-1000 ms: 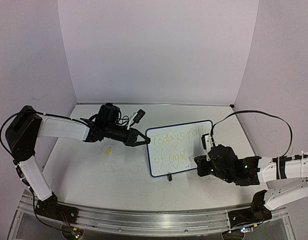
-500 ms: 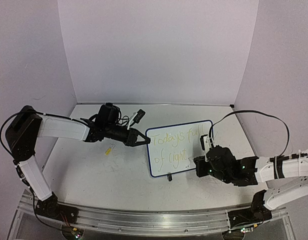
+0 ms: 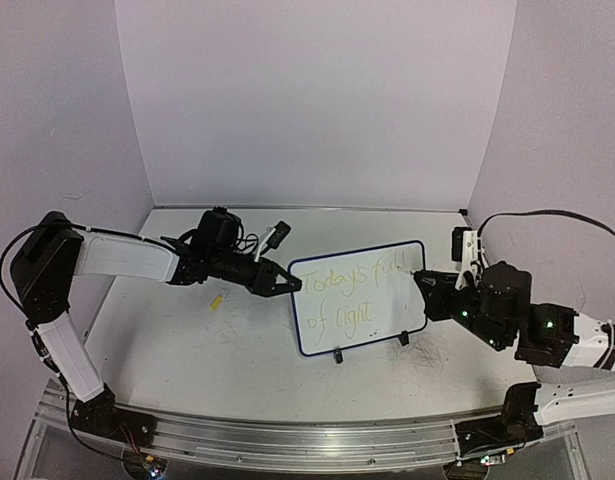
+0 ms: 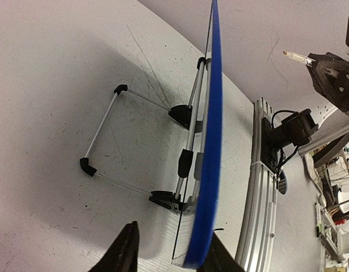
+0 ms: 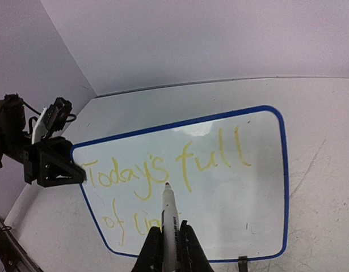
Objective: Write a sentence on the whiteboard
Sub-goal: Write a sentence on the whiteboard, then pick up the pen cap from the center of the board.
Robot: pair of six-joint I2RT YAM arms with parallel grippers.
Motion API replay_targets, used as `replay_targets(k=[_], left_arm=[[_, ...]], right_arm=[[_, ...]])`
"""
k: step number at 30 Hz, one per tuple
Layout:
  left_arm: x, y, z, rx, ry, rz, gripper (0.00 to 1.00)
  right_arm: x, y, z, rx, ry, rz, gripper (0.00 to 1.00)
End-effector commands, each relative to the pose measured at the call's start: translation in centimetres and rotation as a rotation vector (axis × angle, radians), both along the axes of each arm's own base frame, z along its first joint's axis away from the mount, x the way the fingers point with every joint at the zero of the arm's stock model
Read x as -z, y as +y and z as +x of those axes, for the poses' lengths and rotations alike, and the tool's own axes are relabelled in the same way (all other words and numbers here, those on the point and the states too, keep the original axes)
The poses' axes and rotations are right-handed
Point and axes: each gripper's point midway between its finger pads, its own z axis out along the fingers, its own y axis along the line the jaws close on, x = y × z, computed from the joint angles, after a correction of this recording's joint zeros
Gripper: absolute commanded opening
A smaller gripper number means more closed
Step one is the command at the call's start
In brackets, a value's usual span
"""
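Observation:
The whiteboard (image 3: pixel 359 300) stands upright on two black feet mid-table. The sentence (image 3: pixel 352 292) is on it in pale yellow, "Today's full of light", in two lines. My left gripper (image 3: pixel 287 283) is at the board's left edge. In the left wrist view (image 4: pixel 171 249) its jaws straddle the blue edge (image 4: pixel 211 141) with a gap, so it is open. My right gripper (image 3: pixel 425 290) is beside the board's right edge. It is shut (image 5: pixel 169 226) on a white marker (image 5: pixel 169 215), whose tip is held off the board (image 5: pixel 265 170). The marker hides part of the lower line (image 5: pixel 114 218).
A small yellow object (image 3: pixel 216 300) lies on the table left of the board. Grey scribble marks (image 3: pixel 424 355) are on the tabletop by the board's right foot. Lavender walls close three sides. An aluminium rail (image 3: pixel 287 436) runs along the near edge.
My right arm has pulled back to the right and upward, from in front of the board's lower right corner to beside its right edge. The left gripper has barely moved.

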Motion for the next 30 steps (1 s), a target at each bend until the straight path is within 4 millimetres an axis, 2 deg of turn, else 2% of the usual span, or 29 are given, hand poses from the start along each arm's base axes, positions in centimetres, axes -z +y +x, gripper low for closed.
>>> replay_targets(k=[1,5,7,9,12,15,19,22,27,30], left_arm=[[-4.2,0.1,0.5,-0.032,-0.105,-0.036,0.43],[-6.6,0.5,0.9,-0.065,-0.145,-0.044,0.52],[-7.3,0.8,1.2,-0.094,-0.148,-0.032,0.56],[-8.0,1.6,1.9,-0.166,-0.127,-0.023,0.65],[-8.4,5.2,4.4,-0.45,-0.044,0.036,0.74],[-9.0,9.4,5.1,-0.671,0.024,0.054,0.77],[-6.7,14.7,4.7,-0.898,0.05,0.17,0.81],[-4.2,17.0,4.3,-0.969,0.075,0.255,0.81],[1.4,18.2,4.2,-0.942,0.162,0.469,0.76],[4.2,18.0,4.2,-0.902,0.199,0.551,0.69]], right_arm=[[-2.3,-1.4,1.2,0.11,-0.046,-0.058,0.0],[-5.0,-2.2,1.4,0.142,-0.102,-0.046,0.0],[-5.6,-2.6,1.3,0.151,-0.12,-0.044,0.0],[-6.1,-2.9,1.2,0.152,-0.132,-0.035,0.0],[-6.6,-3.1,0.8,0.139,-0.144,-0.006,0.0],[-5.8,-3.1,0.5,0.116,-0.144,0.011,0.0],[-4.8,-2.7,0.2,0.084,-0.14,-0.002,0.0],[-4.8,-2.1,0.0,0.039,-0.15,-0.022,0.0],[-5.1,-1.6,-0.2,0.001,-0.17,-0.044,0.0],[-5.0,-1.6,-0.5,-0.015,-0.167,-0.018,0.0]])
